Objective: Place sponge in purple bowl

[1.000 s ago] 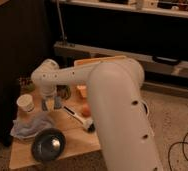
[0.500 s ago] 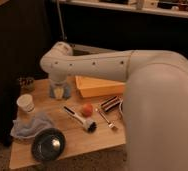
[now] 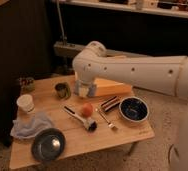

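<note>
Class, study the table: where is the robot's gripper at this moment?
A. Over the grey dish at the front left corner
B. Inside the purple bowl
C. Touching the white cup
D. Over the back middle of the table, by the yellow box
D: the gripper hangs over the back middle of the table, just in front of the yellow box and well to the left of the purple bowl.

1 camera, high, close, facing down at table (image 3: 129,134); hand (image 3: 85,91) above mid-table
</note>
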You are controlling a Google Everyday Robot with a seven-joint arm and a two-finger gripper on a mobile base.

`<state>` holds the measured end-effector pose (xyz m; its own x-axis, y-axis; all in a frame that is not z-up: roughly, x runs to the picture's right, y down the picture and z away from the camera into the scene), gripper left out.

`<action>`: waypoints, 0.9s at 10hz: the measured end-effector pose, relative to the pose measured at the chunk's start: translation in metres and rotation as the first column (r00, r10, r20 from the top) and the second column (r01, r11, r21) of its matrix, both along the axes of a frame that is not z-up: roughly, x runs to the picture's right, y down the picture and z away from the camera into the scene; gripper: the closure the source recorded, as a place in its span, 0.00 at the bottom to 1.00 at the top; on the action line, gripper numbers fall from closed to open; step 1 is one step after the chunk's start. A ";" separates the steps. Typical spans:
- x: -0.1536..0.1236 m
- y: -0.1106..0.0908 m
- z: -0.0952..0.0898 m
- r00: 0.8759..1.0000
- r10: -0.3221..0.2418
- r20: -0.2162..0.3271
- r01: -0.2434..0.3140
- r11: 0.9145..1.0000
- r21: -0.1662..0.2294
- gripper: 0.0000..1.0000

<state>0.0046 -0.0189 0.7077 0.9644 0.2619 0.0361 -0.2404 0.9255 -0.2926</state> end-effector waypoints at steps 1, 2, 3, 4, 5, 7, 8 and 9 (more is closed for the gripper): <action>0.018 0.005 -0.005 0.999 0.025 -0.024 -0.025 1.000 0.003 0.85; 0.050 0.015 -0.015 0.995 0.072 -0.067 -0.071 0.997 0.009 0.85; 0.070 0.021 -0.021 0.990 0.104 -0.094 -0.103 0.995 0.014 0.85; 0.091 0.029 -0.027 0.983 0.139 -0.122 -0.137 0.990 0.019 0.85; 0.122 0.042 -0.036 0.968 0.192 -0.160 -0.190 0.981 0.027 0.85; 0.162 0.060 -0.045 0.943 0.262 -0.204 -0.259 0.965 0.039 0.85; 0.193 0.076 -0.047 0.917 0.321 -0.238 -0.319 0.947 0.047 0.85; 0.217 0.090 -0.046 0.891 0.371 -0.264 -0.370 0.927 0.053 0.85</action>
<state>0.2215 0.0708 0.6616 0.7713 0.6022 -0.2058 -0.6342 0.7543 -0.1698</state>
